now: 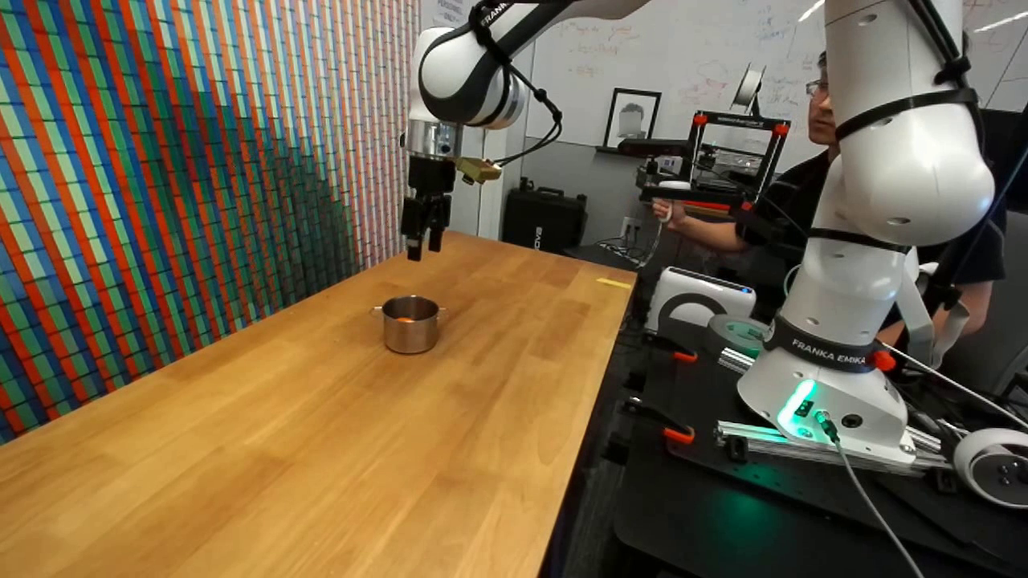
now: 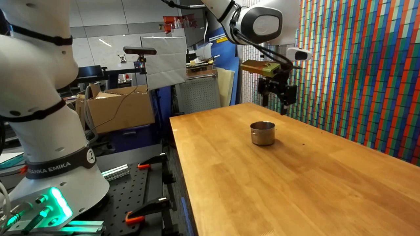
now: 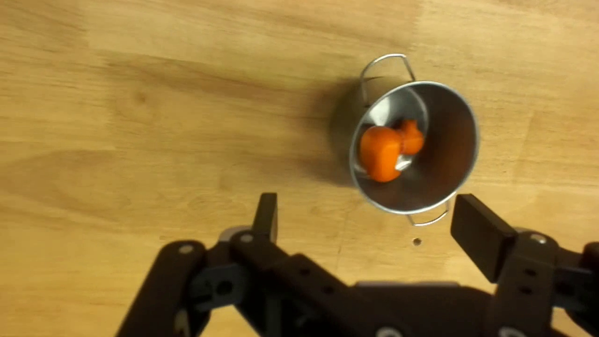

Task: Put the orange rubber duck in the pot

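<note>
The orange rubber duck lies inside the pot in the wrist view, near its bottom. No bit of the orange duck shows over the rim in either exterior view. The grey metal pot stands upright on the table in both exterior views, with thin wire handles. My gripper is open, with nothing between its fingers. It hangs well above the table, higher than the pot and a little to one side of it, in both exterior views.
The wooden table runs along a wall of coloured strips. A yellow tape strip lies near the table's edge. The robot base stands on a black bench beside the table. A person is behind the arm.
</note>
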`<state>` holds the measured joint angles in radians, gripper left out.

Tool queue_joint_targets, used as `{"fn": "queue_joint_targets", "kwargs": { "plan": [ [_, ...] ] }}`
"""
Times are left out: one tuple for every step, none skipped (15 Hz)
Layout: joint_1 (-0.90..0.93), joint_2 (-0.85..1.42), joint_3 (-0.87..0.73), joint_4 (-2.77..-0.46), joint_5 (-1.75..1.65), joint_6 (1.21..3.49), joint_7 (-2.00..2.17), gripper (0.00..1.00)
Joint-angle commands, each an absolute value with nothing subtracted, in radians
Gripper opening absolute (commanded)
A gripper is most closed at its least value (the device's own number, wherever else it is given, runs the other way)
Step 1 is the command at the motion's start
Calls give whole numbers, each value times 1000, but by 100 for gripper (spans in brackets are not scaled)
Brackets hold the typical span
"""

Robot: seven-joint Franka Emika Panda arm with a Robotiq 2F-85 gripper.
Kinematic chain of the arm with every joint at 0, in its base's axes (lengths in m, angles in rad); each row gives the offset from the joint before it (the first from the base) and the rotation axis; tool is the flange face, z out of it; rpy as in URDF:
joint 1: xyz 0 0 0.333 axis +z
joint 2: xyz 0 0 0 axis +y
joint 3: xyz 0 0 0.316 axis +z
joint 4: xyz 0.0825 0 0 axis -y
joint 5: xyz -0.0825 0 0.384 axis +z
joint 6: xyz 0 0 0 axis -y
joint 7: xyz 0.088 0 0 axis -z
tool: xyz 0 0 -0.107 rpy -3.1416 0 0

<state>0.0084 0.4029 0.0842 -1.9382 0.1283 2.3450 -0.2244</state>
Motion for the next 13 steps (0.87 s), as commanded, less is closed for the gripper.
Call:
{"fn": "queue_joint_targets", "kwargs": {
  "plan": [
    [-39, 400, 34, -1845, 60, 2234, -256, 100],
    [-52, 393, 17, -1822, 32, 2199, -269, 100],
    [-65, 385, 1, -1791, 7, 2152, -284, 100],
    [-78, 385, -9, -1758, -9, 2105, -300, 100],
    [-91, 379, -19, -1725, -23, 2049, -317, 100],
    [-103, 372, -24, -1692, -30, 1977, -340, 100],
    [-113, 360, -27, -1667, -34, 1923, -363, 100],
    [-122, 341, -30, -1651, -34, 1874, -381, 100],
    [-131, 327, -30, -1625, -27, 1804, -400, 100],
    [-122, 353, -28, -1675, -19, 1910, -362, 100],
    [-127, 340, -30, -1655, -19, 1863, -375, 100],
    [-129, 330, -31, -1646, -19, 1841, -380, 100],
    [-129, 324, -31, -1643, -19, 1830, -383, 100]
  ]
}}
